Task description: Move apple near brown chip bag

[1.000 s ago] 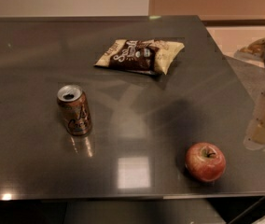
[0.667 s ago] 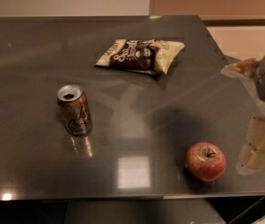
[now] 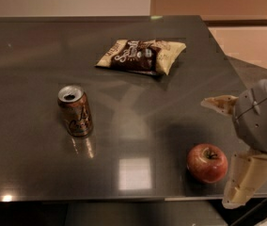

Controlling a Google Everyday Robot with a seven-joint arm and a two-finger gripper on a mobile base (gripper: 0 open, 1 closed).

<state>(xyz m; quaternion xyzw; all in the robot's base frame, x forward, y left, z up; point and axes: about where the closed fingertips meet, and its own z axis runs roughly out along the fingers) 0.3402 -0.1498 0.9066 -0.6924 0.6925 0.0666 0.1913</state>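
The red apple (image 3: 207,162) sits near the front right of the dark table (image 3: 138,126). The brown chip bag (image 3: 141,56), dark brown with cream-yellow ends, lies flat at the back centre, well away from the apple. My gripper (image 3: 217,153) comes in from the right edge, just right of the apple. It is open: one cream finger (image 3: 219,104) points left above the apple, the other finger (image 3: 245,179) hangs down at the apple's right side. The gripper holds nothing.
An opened brown drink can (image 3: 75,110) stands upright at the left centre. The table's front edge (image 3: 124,199) runs just below the apple, and its right edge lies under the gripper. A bright light reflection (image 3: 134,174) shows on the tabletop.
The gripper has moved left and farther into view, closing in on the apple from the right. The apple, the bag and the can have not moved.
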